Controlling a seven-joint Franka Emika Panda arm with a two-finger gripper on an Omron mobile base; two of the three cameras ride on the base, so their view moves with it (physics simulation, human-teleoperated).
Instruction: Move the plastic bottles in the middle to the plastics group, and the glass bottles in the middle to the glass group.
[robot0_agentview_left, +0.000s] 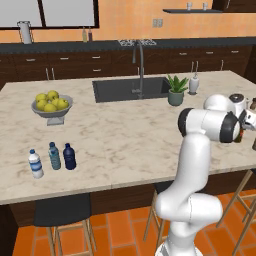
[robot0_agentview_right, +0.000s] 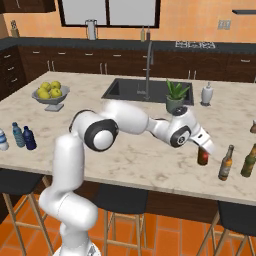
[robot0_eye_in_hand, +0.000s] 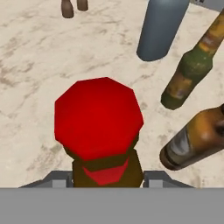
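Observation:
The glass bottle from the middle, brown with a red cap (robot0_eye_in_hand: 98, 116), stands upright between my gripper's (robot0_eye_in_hand: 107, 179) fingers, which are shut on its neck. In the right base view my gripper (robot0_agentview_right: 204, 149) holds this bottle (robot0_agentview_right: 202, 158) at the counter's near right, just left of the glass group: a brown bottle (robot0_agentview_right: 226, 163) and a greenish one (robot0_agentview_right: 248, 160). Whether its base touches the counter I cannot tell. Far left, the navy plastic bottle (robot0_agentview_left: 69, 156) stands beside the plastics group, a teal bottle (robot0_agentview_left: 54, 156) and a clear one (robot0_agentview_left: 35, 164).
A fruit bowl of lemons (robot0_agentview_left: 51, 105) sits at the left, with a sink (robot0_agentview_left: 131, 88), a potted plant (robot0_agentview_left: 176, 90) and a soap dispenser (robot0_agentview_left: 194, 83) behind. A grey-blue cylinder (robot0_eye_in_hand: 162, 26) stands close beyond the held bottle. Stools line the counter's near edge (robot0_agentview_right: 150, 192).

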